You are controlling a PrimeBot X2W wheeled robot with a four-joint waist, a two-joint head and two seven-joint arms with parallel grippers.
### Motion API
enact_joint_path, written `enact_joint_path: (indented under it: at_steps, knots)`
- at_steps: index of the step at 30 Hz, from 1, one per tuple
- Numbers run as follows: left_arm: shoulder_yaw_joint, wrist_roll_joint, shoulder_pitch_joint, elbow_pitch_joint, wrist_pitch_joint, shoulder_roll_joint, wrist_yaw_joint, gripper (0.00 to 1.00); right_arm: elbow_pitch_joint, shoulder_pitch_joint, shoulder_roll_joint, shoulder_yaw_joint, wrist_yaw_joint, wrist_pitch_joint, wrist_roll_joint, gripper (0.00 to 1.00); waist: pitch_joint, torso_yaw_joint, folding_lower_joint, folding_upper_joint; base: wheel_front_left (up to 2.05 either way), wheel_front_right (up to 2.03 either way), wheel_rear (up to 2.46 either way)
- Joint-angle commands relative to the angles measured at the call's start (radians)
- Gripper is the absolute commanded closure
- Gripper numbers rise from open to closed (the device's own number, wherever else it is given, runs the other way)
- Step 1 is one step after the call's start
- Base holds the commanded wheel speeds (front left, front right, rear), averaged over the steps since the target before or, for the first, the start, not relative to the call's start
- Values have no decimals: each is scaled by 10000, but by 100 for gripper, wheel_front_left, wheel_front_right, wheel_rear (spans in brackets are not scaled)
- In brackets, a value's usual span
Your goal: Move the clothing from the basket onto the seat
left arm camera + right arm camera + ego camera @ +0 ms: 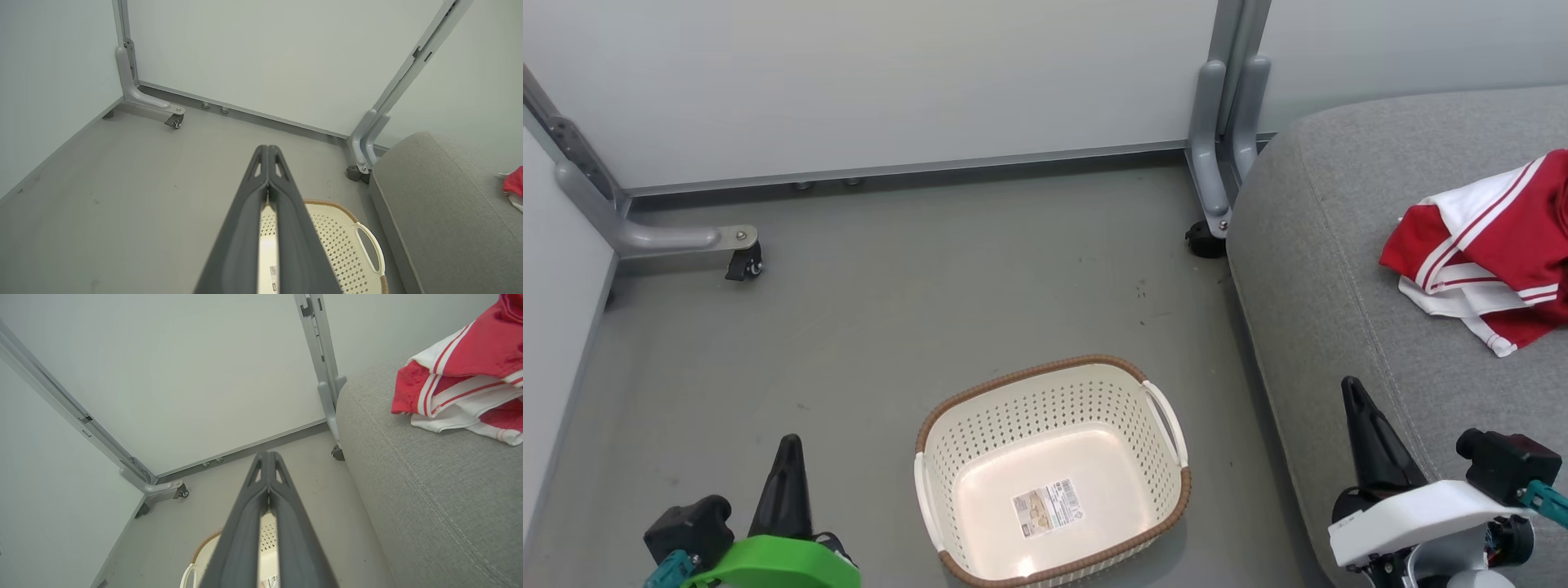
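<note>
**Where everything lies**

We see the bright red, white-striped sports clothing (1494, 245) lying crumpled on the large light grey fabric seat (1339, 310) cushion at the far right. The cream-white perforated plastic basket (1045, 404) with a brown woven-look rim stands on the grey floor (890, 327) left of the seat, its label sticker (1048, 507) showing. Our left gripper (788, 457) hangs near left of the basket, our right gripper (1360, 408) beside the seat's near left edge. Both have fingers pressed together, gripping nothing.
</note>
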Motion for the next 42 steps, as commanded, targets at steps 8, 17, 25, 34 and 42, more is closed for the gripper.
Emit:
enact_joint_path:
  at_steps: [8, 17, 25, 34, 42]
  knots:
    - [350, -1548, -454, -85, 402, -51, -220, 100, 205, -438, -145, -50, 1, 148, 1716, 100, -23, 7, 1, 0, 0, 0, 0]
    - [600, -2820, -592, -44, 736, -103, -390, 100, 480, -624, -195, -99, 1, 287, 3098, 100, -47, 15, 1, 0, 0, 0, 0]
    - [800, -3880, -702, -7, 1020, -148, -530, 100, 711, -786, -230, -150, 1, 412, 4230, 100, -68, 21, 1, 0, 0, 0, 0]
    - [1018, -4978, -811, 34, 1310, -196, -673, 100, 952, -955, -254, -216, 1, 565, 5398, 100, -92, 29, 1, 0, 0, 0, 0]
    - [1193, -5836, -911, 67, 1544, -235, -795, 100, 1143, -1085, -267, -279, 1, 681, 6312, 100, -113, 35, 1, 0, 0, 0, 0]
